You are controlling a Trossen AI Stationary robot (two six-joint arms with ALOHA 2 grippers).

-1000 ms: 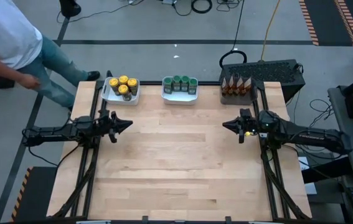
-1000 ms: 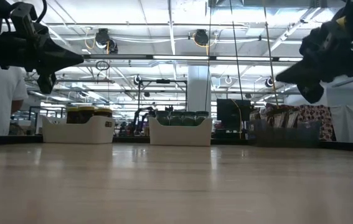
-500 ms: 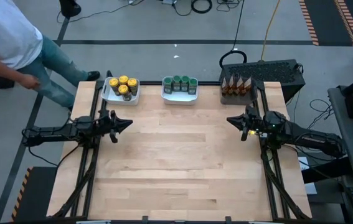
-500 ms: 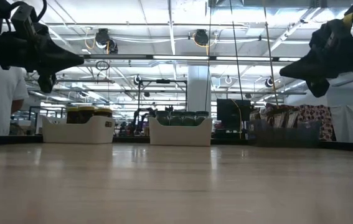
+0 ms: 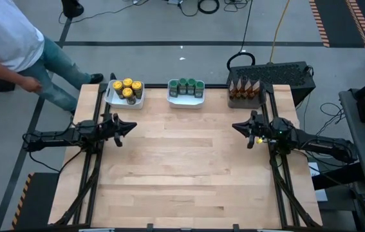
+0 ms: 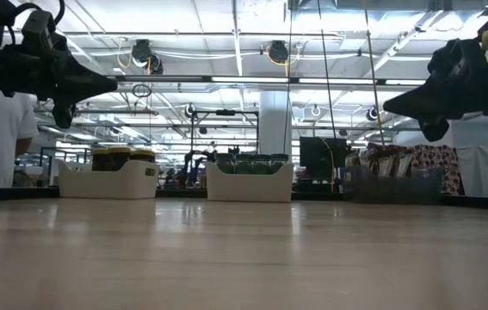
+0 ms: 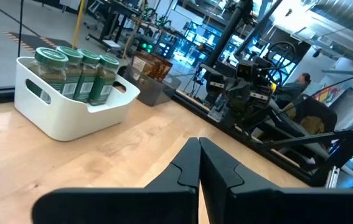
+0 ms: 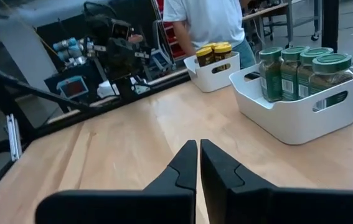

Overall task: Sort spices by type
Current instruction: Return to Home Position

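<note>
Jars with yellow lids (image 5: 127, 89) stand in a white tray (image 5: 112, 96) at the table's far edge. Beside it, green-lidded jars (image 5: 186, 86) fill a second white tray (image 5: 185, 100). Brown-orange packets (image 5: 244, 87) stand in a dark bin at the far right. My left gripper (image 5: 133, 126) hovers shut above the table's left side, pointing level toward the right. My right gripper (image 5: 233, 126) hovers shut at the right side, pointing level toward the left. Neither holds anything. The left wrist view shows the green-lidded jars (image 7: 80, 71), the right wrist view both jar trays (image 8: 301, 71).
A person (image 5: 15, 45) in a white shirt stands beyond the table's far left corner. Bare wooden tabletop (image 5: 182, 167) spreads between and in front of both grippers. Dark frame rails run along the left and right sides of the table.
My right gripper has rolled a little about its own pointing line while hovering near the table's right side. It stays shut.
</note>
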